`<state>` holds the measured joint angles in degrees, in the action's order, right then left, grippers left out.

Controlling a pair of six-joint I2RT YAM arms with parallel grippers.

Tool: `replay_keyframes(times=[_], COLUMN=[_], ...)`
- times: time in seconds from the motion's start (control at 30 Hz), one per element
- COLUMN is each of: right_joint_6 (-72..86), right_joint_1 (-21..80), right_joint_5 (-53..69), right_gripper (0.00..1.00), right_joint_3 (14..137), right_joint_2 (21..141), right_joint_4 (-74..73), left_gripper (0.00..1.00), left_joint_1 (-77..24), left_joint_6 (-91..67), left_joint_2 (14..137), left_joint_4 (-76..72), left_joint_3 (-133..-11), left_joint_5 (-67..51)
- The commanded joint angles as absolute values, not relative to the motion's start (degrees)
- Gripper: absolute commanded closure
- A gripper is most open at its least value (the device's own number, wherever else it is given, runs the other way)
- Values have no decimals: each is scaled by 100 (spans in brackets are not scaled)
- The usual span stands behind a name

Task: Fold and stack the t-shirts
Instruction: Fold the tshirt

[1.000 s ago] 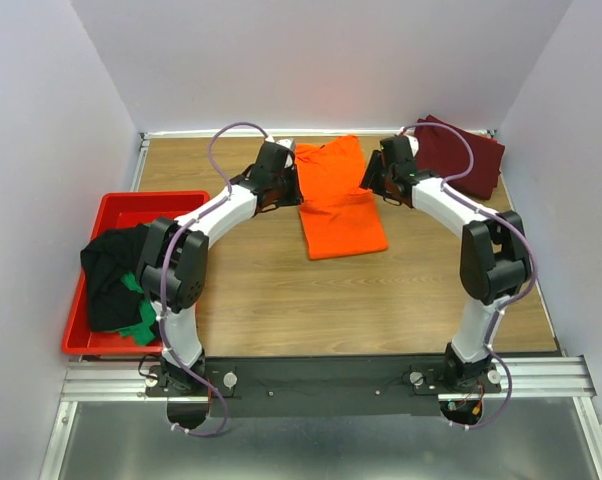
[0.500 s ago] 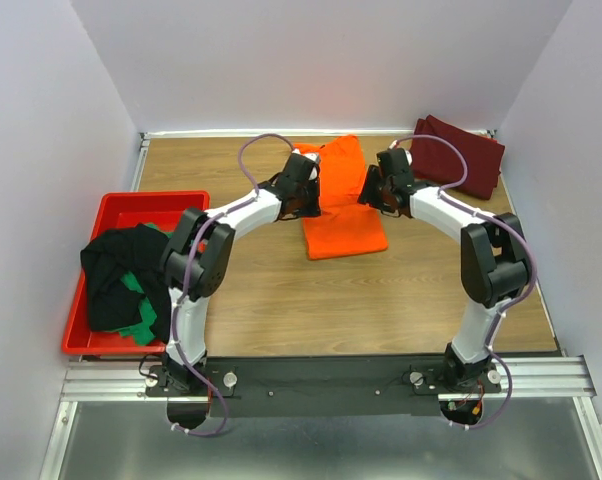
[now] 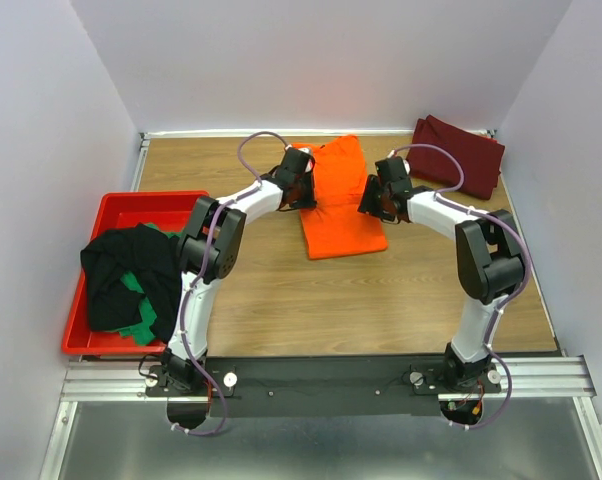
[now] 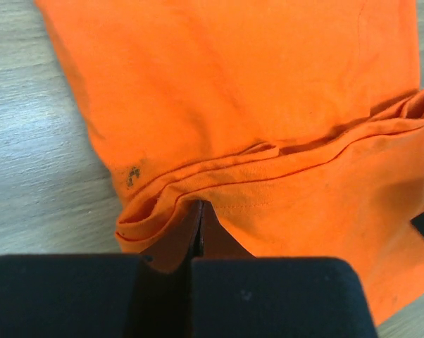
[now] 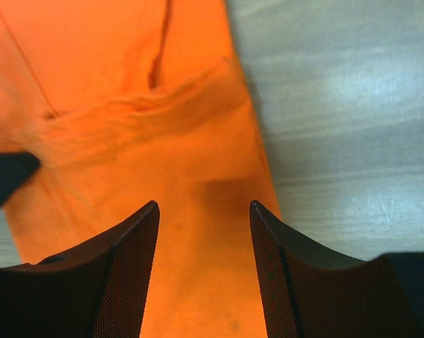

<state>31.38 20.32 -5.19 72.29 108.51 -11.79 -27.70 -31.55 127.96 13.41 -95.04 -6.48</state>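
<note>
Left gripper point(image 4: 200, 211): pressed together, pinching a fold of orange shirt point(image 4: 233, 84) at its tips.
Right gripper point(image 5: 203, 211): spread, shirt's edge below, between its jaws.
Maroon shirt point(image 3: 459, 155): beyond right gripper, apart.

The orange t-shirt point(image 4: 254, 91) was seen as matt, soft cloth. The table point(image 3: 281, 290) was surfaced in faintly shiny wood grain, the red tray point(image 3: 151, 198) in smooth plastic.

Top view: high, from near edge, looking down; wrist views: close, facing down; all share orange t-shirt point(image 3: 341, 210).
</note>
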Motion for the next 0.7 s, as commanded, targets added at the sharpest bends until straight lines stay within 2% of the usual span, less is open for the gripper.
replay_keyframes(times=[0.0, 0.27, 0.3, 0.33, 0.4, 0.67], right_joint_6=[3138, 3147, 3112, 3033, 2884, 2514], right_joint_1=[2100, 2145, 2162, 2171, 2206, 2215], right_joint_5=[-501, -808, -843, -948, -1106, -1353], right_gripper=[39, 39, 40, 47, 52, 55], right_joint_3=[7005, 7083, 7171, 7250, 7557, 8323], right_joint_2=[10846, 10775, 10784, 10810, 10907, 11715], right_joint_4=[-1055, -975, -976, -976, -958, -949], left_gripper=[100, 99, 99, 99, 99, 100], left_joint_1=[-2786, -2786, -2786, -2777, -2786, -2760], left_joint_6=[-3217, -3234, -3217, -3217, -3199, -3173], left_joint_2=[12911, 12990, 12990, 13008, 13025, 13087], left_joint_4=[1424, 1521, 1538, 1555, 1582, 1643], left_joint_3=[-9633, -9659, -9659, -9677, -9703, -9756], left_joint_5=[-562, -510, -501, -484, -475, -475])
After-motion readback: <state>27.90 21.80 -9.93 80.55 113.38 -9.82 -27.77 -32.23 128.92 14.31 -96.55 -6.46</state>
